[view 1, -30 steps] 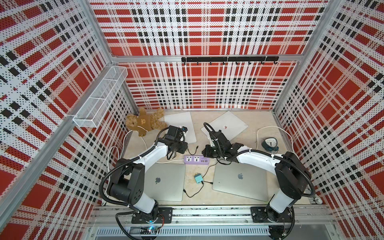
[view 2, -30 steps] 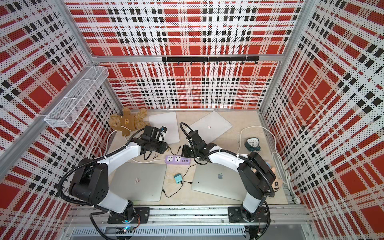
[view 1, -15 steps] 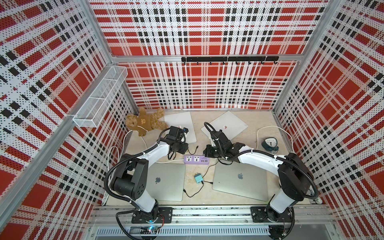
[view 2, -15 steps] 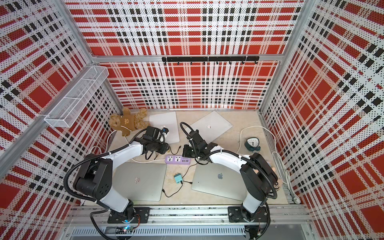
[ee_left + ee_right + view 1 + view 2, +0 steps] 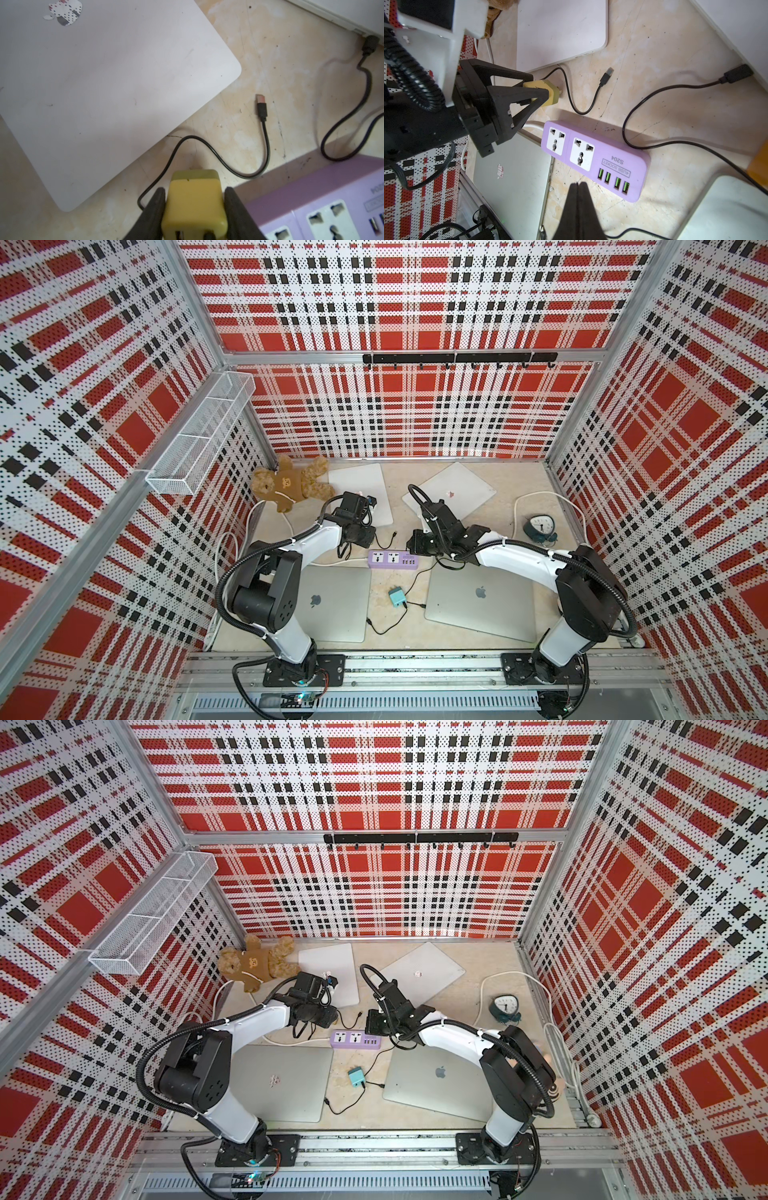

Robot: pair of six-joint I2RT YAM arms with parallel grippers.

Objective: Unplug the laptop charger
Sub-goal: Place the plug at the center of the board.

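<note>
my left pincer (image 5: 194, 190) is partway open and clamped on the yellow charger (image 5: 194, 209), with one finger pressed against each side of its body. the charger is out of the purple power strip (image 5: 593, 158). it's held just beside the strip's socket end, between the strip and the white laptop with the sticker (image 5: 104, 83), and its metal prongs (image 5: 560, 91) are bare and point away from the pincer. i cannot tell whether it touches the desk (image 5: 249, 52). its thin black cable (image 5: 266, 135) loops across the desk and ends in a loose usb plug (image 5: 261, 106) lying apart from the laptop and the strip. my right pincer (image 5: 578, 185) is closed tight with nothing between its fingers, hovering near the strip's usb-port end.
</note>
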